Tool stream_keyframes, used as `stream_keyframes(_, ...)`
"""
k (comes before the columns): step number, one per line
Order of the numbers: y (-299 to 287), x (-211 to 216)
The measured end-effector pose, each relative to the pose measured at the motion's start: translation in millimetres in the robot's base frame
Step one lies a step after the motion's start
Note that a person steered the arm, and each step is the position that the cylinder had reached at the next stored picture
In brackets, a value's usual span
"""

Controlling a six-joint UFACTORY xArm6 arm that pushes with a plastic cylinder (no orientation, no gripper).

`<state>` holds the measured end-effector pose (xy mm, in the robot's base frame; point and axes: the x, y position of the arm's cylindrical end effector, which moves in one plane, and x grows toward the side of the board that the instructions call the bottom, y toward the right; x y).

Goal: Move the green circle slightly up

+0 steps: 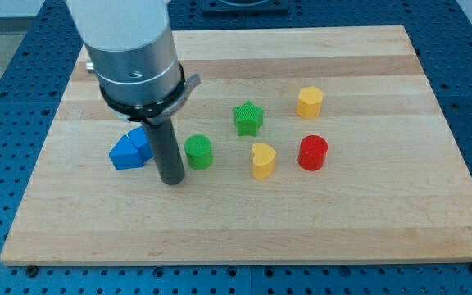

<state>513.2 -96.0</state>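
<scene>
Wood board (244, 221) carries all the blocks you see. You have no claw on this arm, only a dark rod, so it holds nothing; my tip (172, 181) rests on the board just at the view's left of the green circle (197, 152), a little lower than it, and very close, but contact I cannot confirm. On the other side of the rod you find the blue block (130, 150), partly hidden behind it. Toward the view's upper right of the circle stands the green star (248, 118). Further right you see the yellow heart (262, 160), the red cylinder (312, 152) and the yellow hexagon (309, 102).
</scene>
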Motion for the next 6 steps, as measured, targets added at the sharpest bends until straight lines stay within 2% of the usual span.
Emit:
stream_keyframes(3, 28.1, -46.5)
stream_keyframes(6, 9.4, -85.5)
